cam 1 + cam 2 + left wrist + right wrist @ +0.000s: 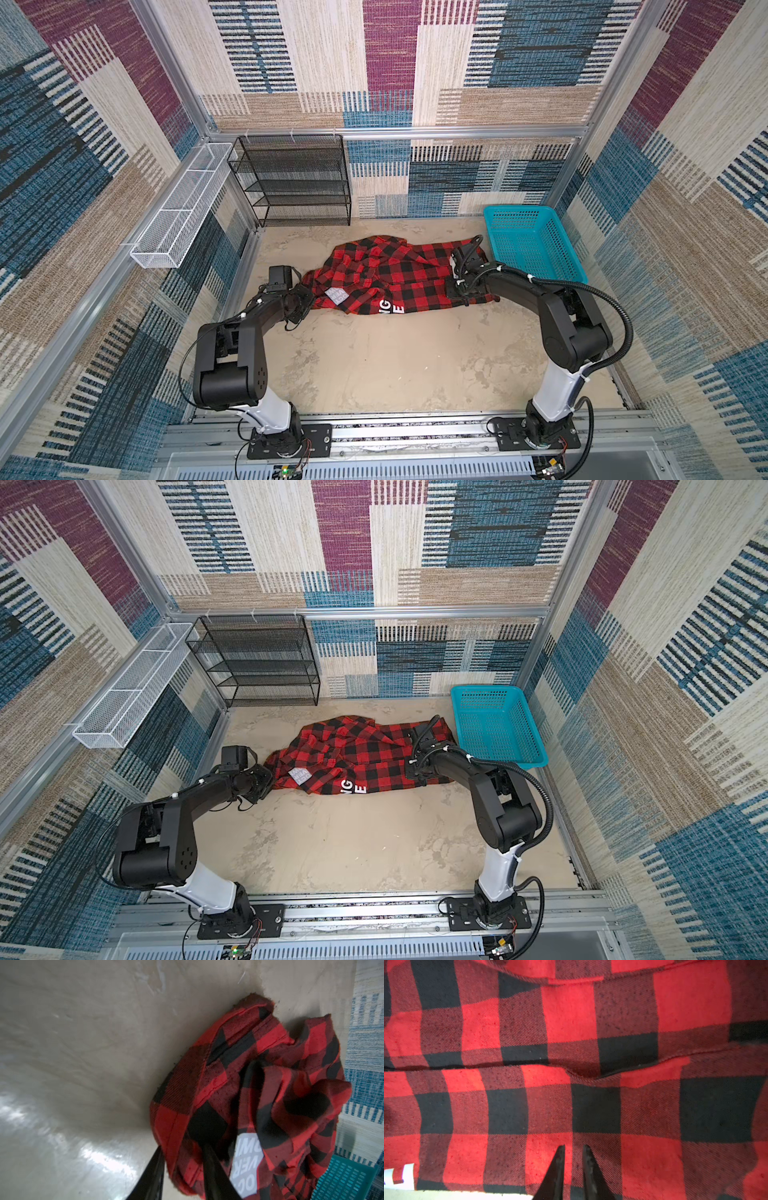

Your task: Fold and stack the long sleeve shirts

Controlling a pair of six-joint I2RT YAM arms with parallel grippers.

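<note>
I am pinching the crumpled shirt's (407,266) edge in my left claw (182,1148), likely for spreading it, while my right claw (574,1147) is resting nearly closed on its end beside the basket (519,210), grip unclear.

Near half of table (374,365): left bare.
Far middle: covered by flannel shirt (399,270).
Far right: blocked by teal basket (536,245), just beside the shirt.
Far left: blocked by black mesh rack (291,183); bare strip seen before it.

place: robot lab cell | cues: aluminium frame (395,134), carpet-tiled walls (519,62)
</note>
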